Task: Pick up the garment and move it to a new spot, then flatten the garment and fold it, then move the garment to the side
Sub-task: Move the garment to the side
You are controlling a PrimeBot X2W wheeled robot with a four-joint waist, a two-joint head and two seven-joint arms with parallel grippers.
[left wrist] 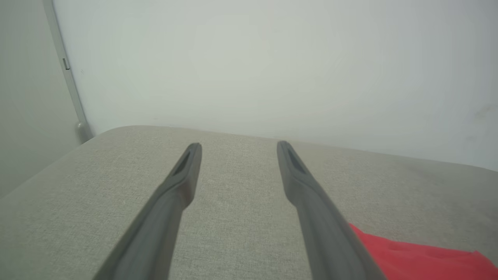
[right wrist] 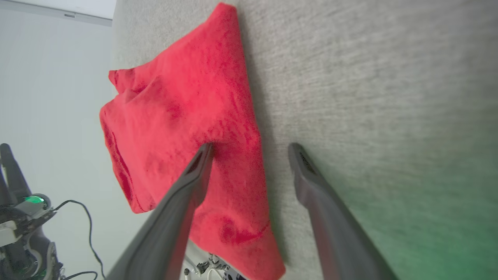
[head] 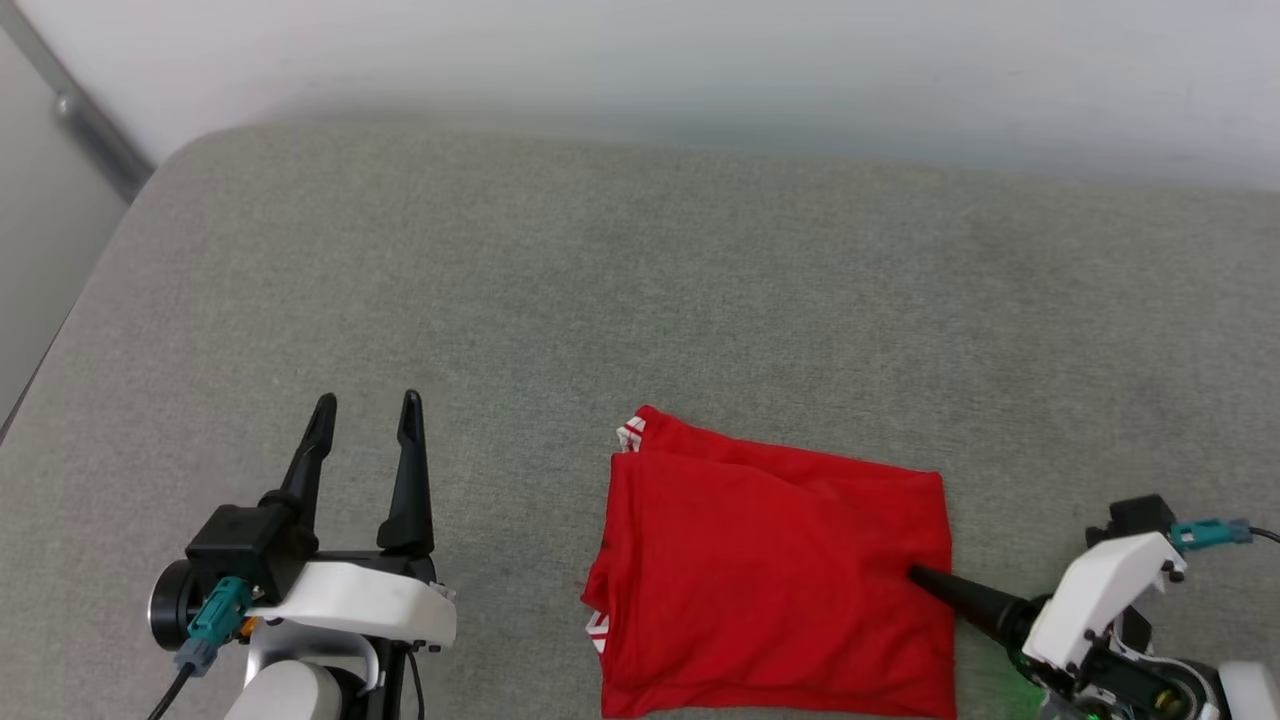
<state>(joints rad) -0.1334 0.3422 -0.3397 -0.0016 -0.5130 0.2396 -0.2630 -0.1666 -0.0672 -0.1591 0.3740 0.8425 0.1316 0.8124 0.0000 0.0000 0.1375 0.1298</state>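
The folded red jersey shirt with striped white trim (head: 770, 580) is laid on the grey fabric-covered surface (head: 600, 280), near its front edge. It is judged soft, light and limp, so all layers at the right edge should be pinched together. The right hand (right wrist: 251, 147) is spread and empty. That it straddles this edge is made plain by the right wrist view. The left hand (head: 368, 400), also spread, is shown well apart by the head view.
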